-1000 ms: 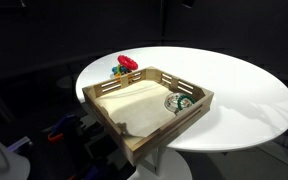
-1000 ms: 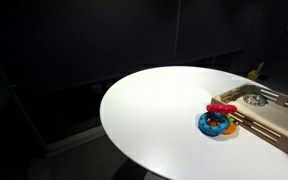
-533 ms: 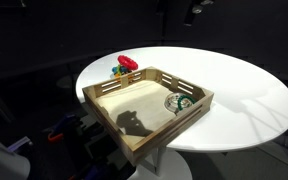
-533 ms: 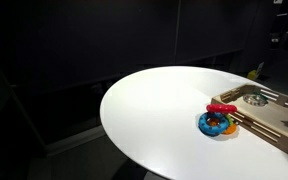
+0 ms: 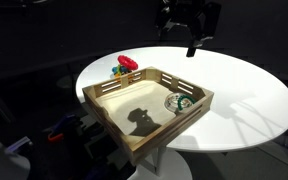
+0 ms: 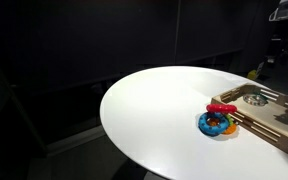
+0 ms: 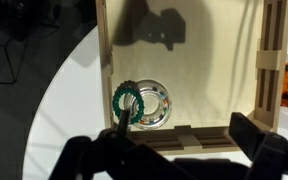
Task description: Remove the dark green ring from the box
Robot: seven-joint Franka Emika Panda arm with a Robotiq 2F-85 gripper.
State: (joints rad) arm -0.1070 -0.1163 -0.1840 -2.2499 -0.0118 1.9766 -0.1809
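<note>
Dark green ring (image 7: 126, 98), round with a ropy edge, lies tilted in the pale wooden box (image 7: 101, 50). It's tucked into a corner by the slatted wall, overlapping a shiny, glassy disc (image 7: 154, 106). The box is a shallow square tray with slotted sides, sitting on the smooth, round white surface (image 5: 246, 88). Just outside it there's a cluster of bright plastic toys (image 5: 127, 66). Up above hangs the pincer (image 5: 191, 30), and in the wrist view its dark fingers are spread wide with nothing between them.
</note>
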